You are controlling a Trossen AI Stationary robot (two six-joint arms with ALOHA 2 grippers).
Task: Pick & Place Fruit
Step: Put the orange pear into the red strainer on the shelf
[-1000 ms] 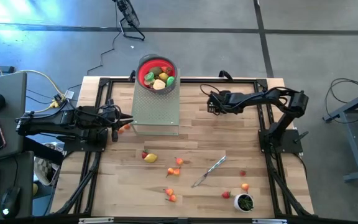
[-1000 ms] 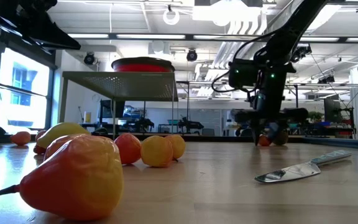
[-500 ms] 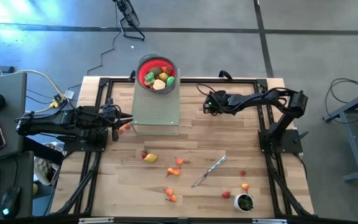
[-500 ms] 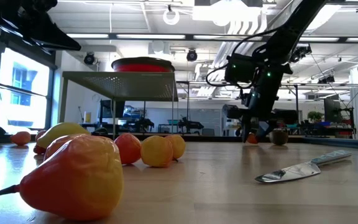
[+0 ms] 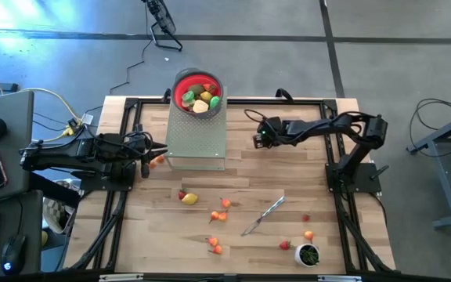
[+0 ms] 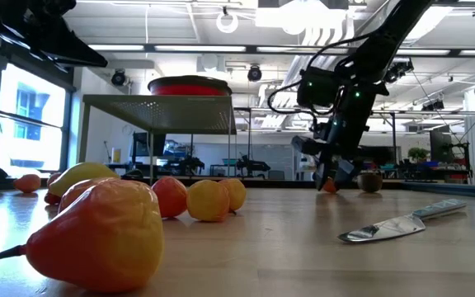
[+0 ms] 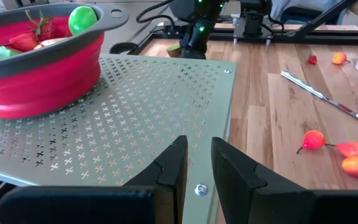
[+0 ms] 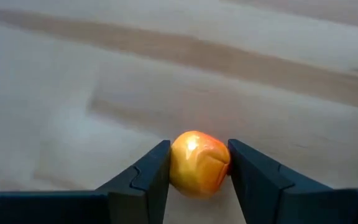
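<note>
From above, the right gripper [image 5: 257,139] hangs over the pale wooden worktop [image 5: 288,180], just beside the perforated grey metal stand [image 5: 196,137] that carries the red silicone bowl [image 5: 197,91] of toy fruit. The left gripper [image 5: 150,161] waits at the stand's opposite side, small orange fruit pieces on the table well below its tip. More loose fruit pieces [image 5: 220,210] lie scattered well away from both sets of jaws, around a silver knife [image 5: 262,215] and near a small white cup with green contents [image 5: 308,254].

At worktop level, the right gripper [image 6: 330,177] tilts downward with a small orange-red piece at its tip, close above the wood.

The left wrist camera shows the left jaws narrow and empty, a slim gap between the dark fingers [image 7: 174,168], poised at the stand's edge; the red bowl sits across the perforated plate from them.

The right wrist camera shows the small round orange-yellow toy fruit [image 8: 197,163] squarely between the right jaws, both fingers [image 8: 150,174] pressed against its sides, holding it over bare wood.
</note>
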